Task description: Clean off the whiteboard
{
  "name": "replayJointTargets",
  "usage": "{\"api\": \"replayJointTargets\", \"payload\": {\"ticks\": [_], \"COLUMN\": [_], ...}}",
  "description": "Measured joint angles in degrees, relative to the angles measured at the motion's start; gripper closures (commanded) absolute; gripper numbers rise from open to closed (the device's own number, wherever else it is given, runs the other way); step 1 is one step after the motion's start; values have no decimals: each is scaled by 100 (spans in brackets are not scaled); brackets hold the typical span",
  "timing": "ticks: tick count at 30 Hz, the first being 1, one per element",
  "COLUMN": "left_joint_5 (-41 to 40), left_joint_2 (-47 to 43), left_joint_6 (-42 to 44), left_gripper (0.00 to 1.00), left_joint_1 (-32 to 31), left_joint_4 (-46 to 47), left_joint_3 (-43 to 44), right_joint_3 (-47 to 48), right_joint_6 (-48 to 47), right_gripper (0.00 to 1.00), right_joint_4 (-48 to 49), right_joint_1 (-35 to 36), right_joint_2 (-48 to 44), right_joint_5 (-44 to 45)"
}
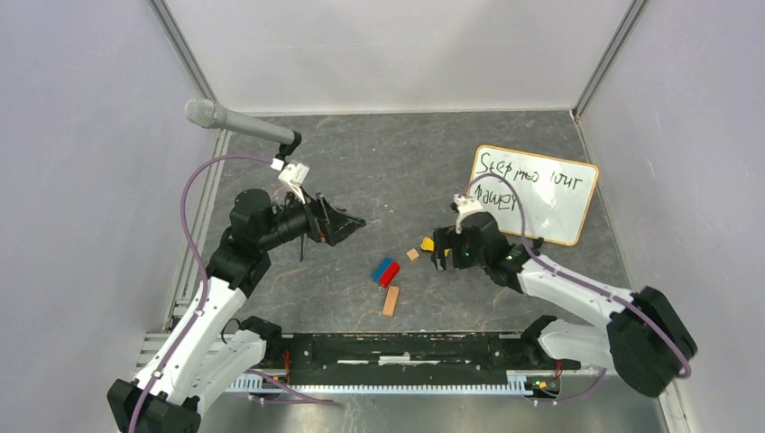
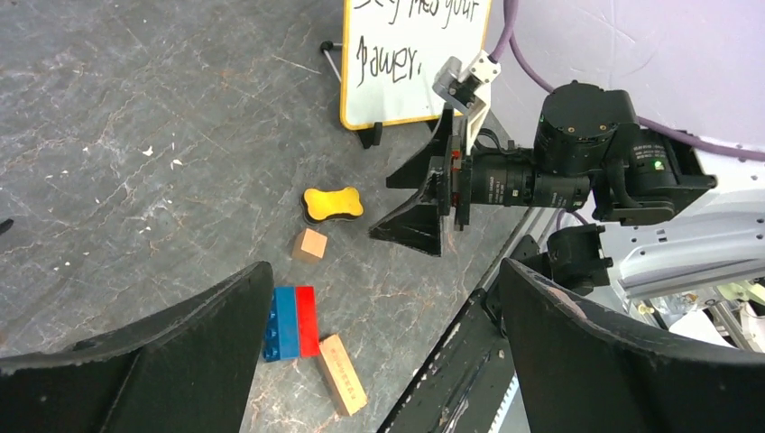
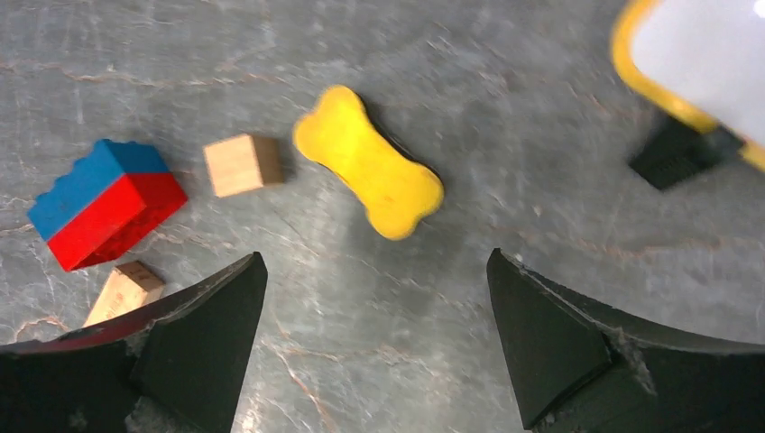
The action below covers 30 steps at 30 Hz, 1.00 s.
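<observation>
— Pale walls box in a dark, marbled desk (image 1: 379,171). Where's the whiteboard?
— The whiteboard (image 1: 532,194) stands propped at the far right. Its handwriting looks like "Step into your power."
— And the jaws?
— The left jaws are spread wide, holding nothing. The right jaws are wide too, above a yellow bone-shaped eraser (image 3: 368,162).
— Smaller things?
— A red-and-blue brick (image 1: 386,271), a wooden block (image 1: 391,300) and a wooden cube (image 1: 412,254).
</observation>
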Motion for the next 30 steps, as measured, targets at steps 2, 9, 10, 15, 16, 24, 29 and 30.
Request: {"api": "replayJointTargets", "payload": {"ticks": [2, 9, 10, 15, 16, 24, 29, 30], "left_joint_5": [0, 101, 138, 328, 354, 542, 627, 634], "left_joint_2": [-4, -17, -17, -17, -17, 101, 149, 151], "left_joint_6": [20, 28, 26, 26, 26, 22, 22, 22], "left_gripper": [0, 0, 0, 0, 0, 0, 0, 0], "left_joint_1": [0, 0, 0, 0, 0, 0, 0, 0], "left_joint_4": [-74, -157, -155, -116, -103, -15, -13, -2], "left_joint_3": [0, 0, 0, 0, 0, 0, 0, 0], "right_joint_3": [369, 1421, 1497, 1744, 1744, 1777, 1856, 1856], "right_joint_6": [-105, -1818, -2083, -3005, -3143, -3578, -3650, -3661], "right_gripper": [2, 14, 22, 25, 25, 43, 41, 41], "right_joint_4": [-166, -439, -507, -752, -796, -739, -721, -706], "right_joint_1": [334, 549, 546, 483, 459, 334, 334, 334], "right_joint_2": [374, 1187, 1287, 1858, 1919, 2142, 2374, 2391], "right_joint_5": [238, 461, 433, 142, 26, -577, -671, -691]}}
